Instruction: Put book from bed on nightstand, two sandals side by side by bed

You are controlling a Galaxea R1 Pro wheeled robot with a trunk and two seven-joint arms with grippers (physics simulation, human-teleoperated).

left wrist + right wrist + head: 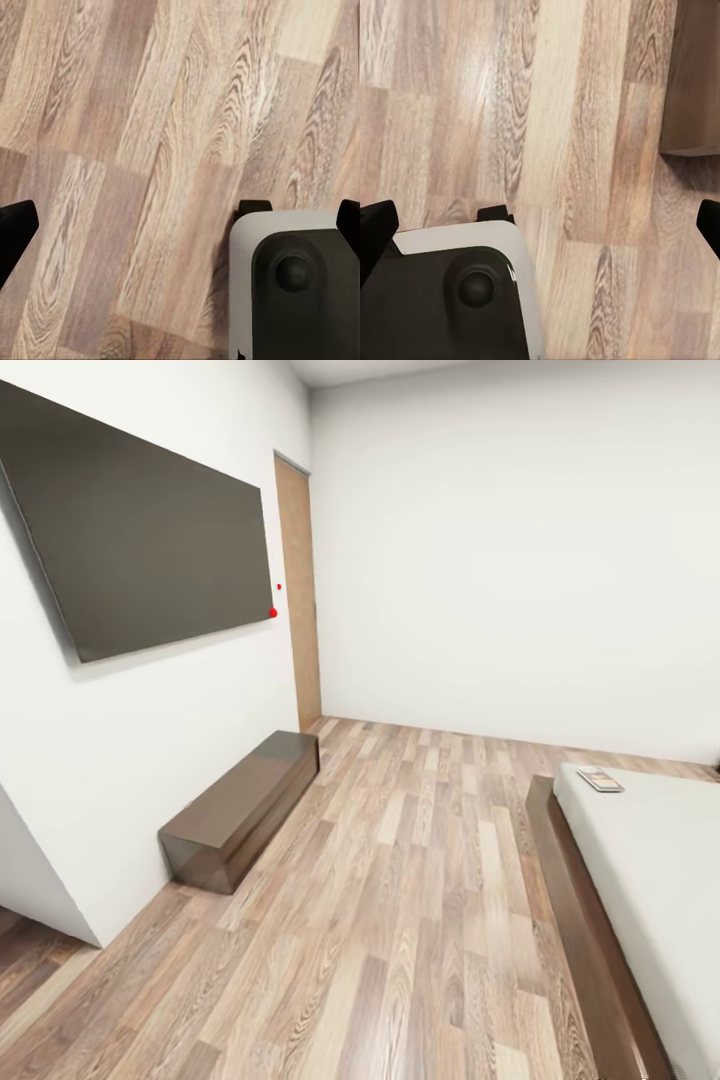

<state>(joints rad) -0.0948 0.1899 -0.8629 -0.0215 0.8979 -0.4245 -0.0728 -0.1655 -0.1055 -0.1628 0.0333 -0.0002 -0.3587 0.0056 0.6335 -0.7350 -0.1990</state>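
We see a broad strip of bare wood floor (400, 880) running open from the near foreground to the far wall, with a low dark console (245, 808) hugging the left wall under the wall screen (140, 525) and the bed (640, 890) closing off the right side. Between those two, nothing stands on the planks, and the mattress is bare except for a small book (600, 780) near its far corner.

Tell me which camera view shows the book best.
The head view. There the book lies flat on the bed, near the mattress corner closest to the far wall, small and distant but recognisable. Both wrist views look down at the wood floor, and the right wrist view also catches a dark wooden corner.
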